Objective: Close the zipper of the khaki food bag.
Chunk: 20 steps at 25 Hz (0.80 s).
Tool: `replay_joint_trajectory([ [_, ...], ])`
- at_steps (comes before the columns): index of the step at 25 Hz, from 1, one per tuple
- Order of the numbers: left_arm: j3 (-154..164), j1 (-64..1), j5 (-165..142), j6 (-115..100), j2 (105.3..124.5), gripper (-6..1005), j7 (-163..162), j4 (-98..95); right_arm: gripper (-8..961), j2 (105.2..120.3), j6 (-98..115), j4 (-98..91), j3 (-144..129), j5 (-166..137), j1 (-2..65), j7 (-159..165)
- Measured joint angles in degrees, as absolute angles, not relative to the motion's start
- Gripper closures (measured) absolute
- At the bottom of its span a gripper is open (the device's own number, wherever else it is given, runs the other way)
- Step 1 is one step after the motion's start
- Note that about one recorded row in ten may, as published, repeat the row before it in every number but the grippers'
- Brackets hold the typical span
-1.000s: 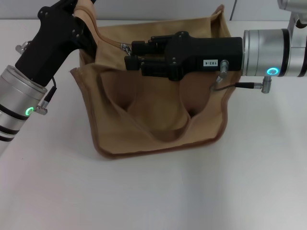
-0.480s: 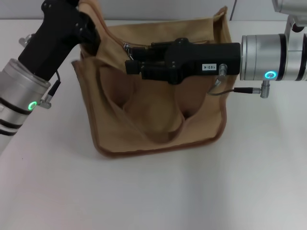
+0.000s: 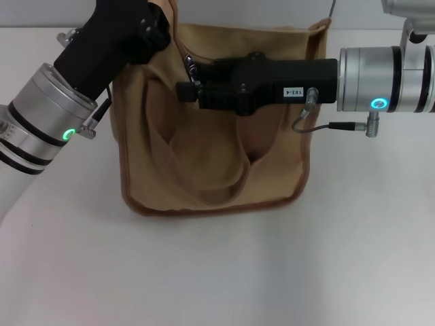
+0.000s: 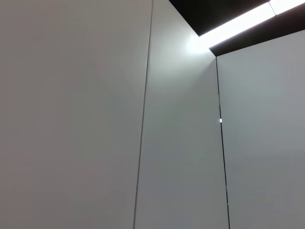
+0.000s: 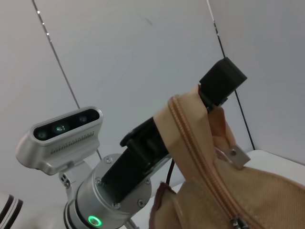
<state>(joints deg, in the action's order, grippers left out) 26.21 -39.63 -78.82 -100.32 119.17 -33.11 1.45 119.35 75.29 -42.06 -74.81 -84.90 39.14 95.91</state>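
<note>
The khaki food bag [image 3: 211, 136] stands mid-table; the left gripper [image 3: 160, 17] pinches its corner at eleven o'clock — taut; the right gripper [image 3: 185, 81] sits at the zipper [image 5: 200, 157], grip unclear; most of the zip seemingly remains open.

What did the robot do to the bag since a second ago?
The left end effector, clamped on the khaki food bag's corner, lifted and pulled it inward, so the bag stands taller and narrower. The right end effector stayed at the zipper's pull tab, moving little.
</note>
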Motion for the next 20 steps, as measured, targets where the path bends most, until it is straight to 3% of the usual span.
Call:
replay_joint_trajectory([
  [13,26.3,-39.2,-78.7,-100.5,119.18,987,-33.1,1.6,501,119.36,75.3,-42.2,-74.6,-84.7,38.6,96.0],
  [20,26.3,-39.0,-78.7,-100.5,119.18,987,-33.0,1.6,627,119.35,75.2,-42.2,-74.5,-84.7,38.5,95.6],
])
